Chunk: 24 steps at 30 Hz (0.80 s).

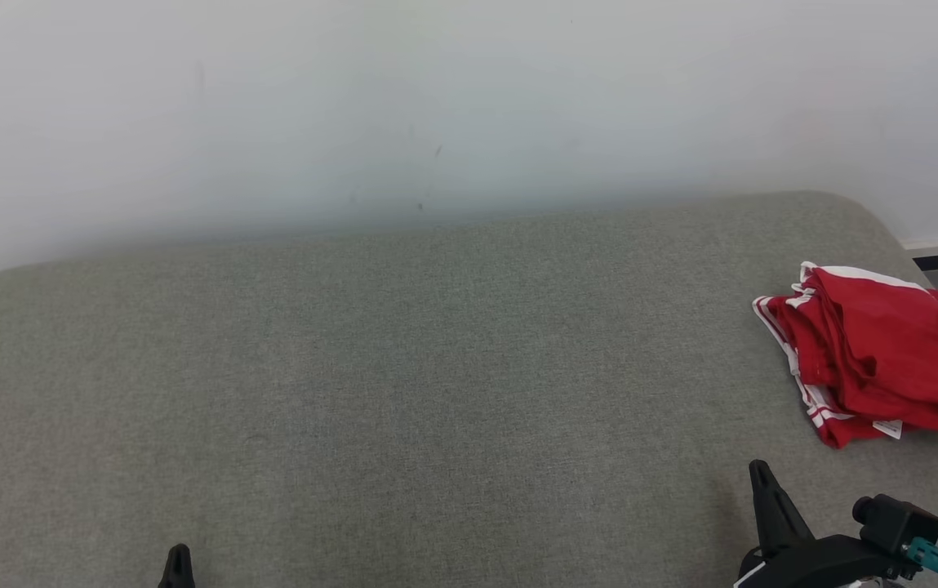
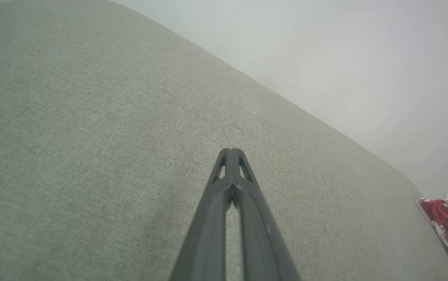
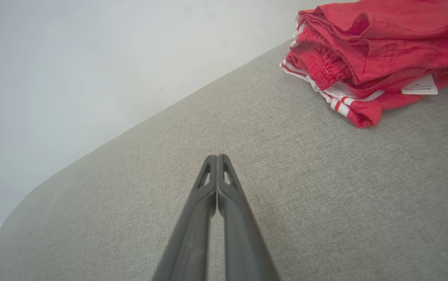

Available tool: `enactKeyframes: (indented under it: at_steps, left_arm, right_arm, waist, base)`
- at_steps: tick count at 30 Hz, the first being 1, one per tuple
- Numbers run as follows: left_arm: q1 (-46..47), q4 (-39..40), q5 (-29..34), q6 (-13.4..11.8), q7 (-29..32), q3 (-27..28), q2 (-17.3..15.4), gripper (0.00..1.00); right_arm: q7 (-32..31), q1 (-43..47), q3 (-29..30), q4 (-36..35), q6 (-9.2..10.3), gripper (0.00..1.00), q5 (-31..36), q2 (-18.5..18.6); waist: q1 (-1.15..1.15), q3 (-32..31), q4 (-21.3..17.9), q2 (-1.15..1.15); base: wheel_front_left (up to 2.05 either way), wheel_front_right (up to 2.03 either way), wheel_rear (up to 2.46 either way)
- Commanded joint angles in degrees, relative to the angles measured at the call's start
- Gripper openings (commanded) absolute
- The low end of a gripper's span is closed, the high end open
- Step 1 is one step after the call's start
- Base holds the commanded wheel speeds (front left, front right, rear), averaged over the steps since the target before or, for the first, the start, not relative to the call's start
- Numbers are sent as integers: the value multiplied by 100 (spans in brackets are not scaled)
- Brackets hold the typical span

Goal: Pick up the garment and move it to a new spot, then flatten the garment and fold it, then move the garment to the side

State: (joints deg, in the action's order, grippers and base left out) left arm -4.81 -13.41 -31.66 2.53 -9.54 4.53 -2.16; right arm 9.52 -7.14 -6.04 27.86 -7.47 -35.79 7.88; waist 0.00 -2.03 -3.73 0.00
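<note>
The cushion (image 1: 354, 367) is coarse woven cloth, matt. The garment (image 1: 877, 351) is softer, creased cloth. The right gripper (image 3: 216, 157) looks like smooth matt plastic.

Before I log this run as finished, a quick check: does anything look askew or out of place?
Only slightly: the folded red garment lies near the grey cushion's right end, its layers uneven and a white label poking out. Nothing looks spilled or damaged.

Bright, soft, even light all over. The far wall (image 1: 436, 98) reads hazy and washed pale. A faint shadow hugs the garment (image 1: 877, 359). Both wrist views bow the far edge of the grey surface (image 2: 91, 136).
</note>
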Motion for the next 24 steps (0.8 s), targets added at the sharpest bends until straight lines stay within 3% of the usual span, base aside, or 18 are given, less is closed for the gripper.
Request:
enactKeyframes:
  at_steps: [1,24]
  left_arm:
    - [162,70,-154,20,33,26,-33,0]
    - [482,34,-2074,177,544,85,-52,0]
  right_arm:
    - [-37,-92,55,-127,-1,0,-149,-5]
    - [-544,-33,448,-546,-1,0,-1930,-165]
  waist:
    - [0,2,3,0]
    - [0,52,87,0]
  base:
    - [0,0,0]
    - [0,0,0]
